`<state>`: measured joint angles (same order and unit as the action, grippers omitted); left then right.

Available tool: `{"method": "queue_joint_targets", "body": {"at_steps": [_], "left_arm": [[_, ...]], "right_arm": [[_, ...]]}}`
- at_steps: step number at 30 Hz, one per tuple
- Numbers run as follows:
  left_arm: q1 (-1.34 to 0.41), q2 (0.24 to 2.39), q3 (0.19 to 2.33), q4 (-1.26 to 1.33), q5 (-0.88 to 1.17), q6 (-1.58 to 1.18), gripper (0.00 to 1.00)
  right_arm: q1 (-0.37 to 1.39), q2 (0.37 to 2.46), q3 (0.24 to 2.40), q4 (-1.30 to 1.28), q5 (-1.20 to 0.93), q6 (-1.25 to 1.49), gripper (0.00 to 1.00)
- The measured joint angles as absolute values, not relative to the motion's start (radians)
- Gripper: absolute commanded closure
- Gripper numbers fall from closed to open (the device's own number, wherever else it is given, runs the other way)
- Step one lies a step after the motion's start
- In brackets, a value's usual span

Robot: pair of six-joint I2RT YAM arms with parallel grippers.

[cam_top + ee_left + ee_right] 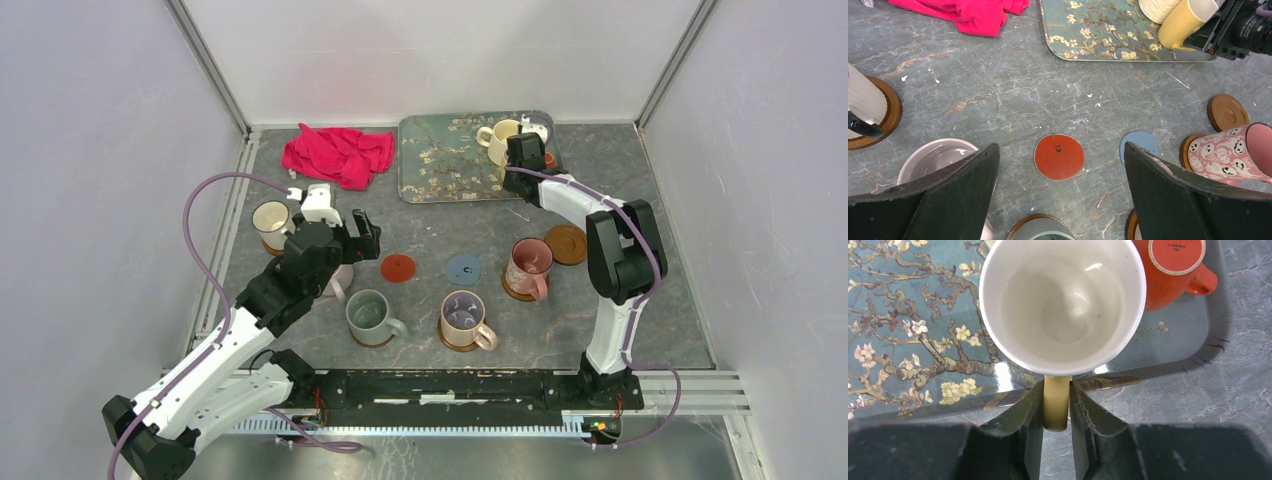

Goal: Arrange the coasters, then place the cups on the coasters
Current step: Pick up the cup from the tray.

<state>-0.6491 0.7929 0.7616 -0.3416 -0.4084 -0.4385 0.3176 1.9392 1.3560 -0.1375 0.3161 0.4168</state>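
Cups are going onto coasters now. The right end effector [1056, 412] pinches the handle of the yellow cup [1060, 305], which stands just ahead of it on the tray [898, 315]. The left end effector [1060, 147] gapes wide and empty above the red coaster [1058, 160]. Next, I'd judge, the yellow cup must lift clear of the orange cup [1168, 285] beside it and travel to the bare amber coaster [566, 244].
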Motion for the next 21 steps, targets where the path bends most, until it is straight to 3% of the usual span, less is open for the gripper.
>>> {"method": "queue_joint_targets", "body": {"at_steps": [8, 16, 21], "left_arm": [[-0.649, 0.793, 0.762, -0.342, -0.408, -0.439, 0.00], [-0.649, 0.791, 0.762, -0.342, -0.408, -0.439, 0.00], [-0.649, 0.790, 0.762, -0.342, -0.408, -0.438, 0.00]], "right_arm": [[0.318, 1.970, 1.368, -0.159, 0.315, 0.391, 0.70], [0.318, 1.980, 1.401, -0.198, 0.323, 0.361, 0.99], [0.318, 1.980, 1.406, -0.212, 0.327, 0.332, 1.00]]}}
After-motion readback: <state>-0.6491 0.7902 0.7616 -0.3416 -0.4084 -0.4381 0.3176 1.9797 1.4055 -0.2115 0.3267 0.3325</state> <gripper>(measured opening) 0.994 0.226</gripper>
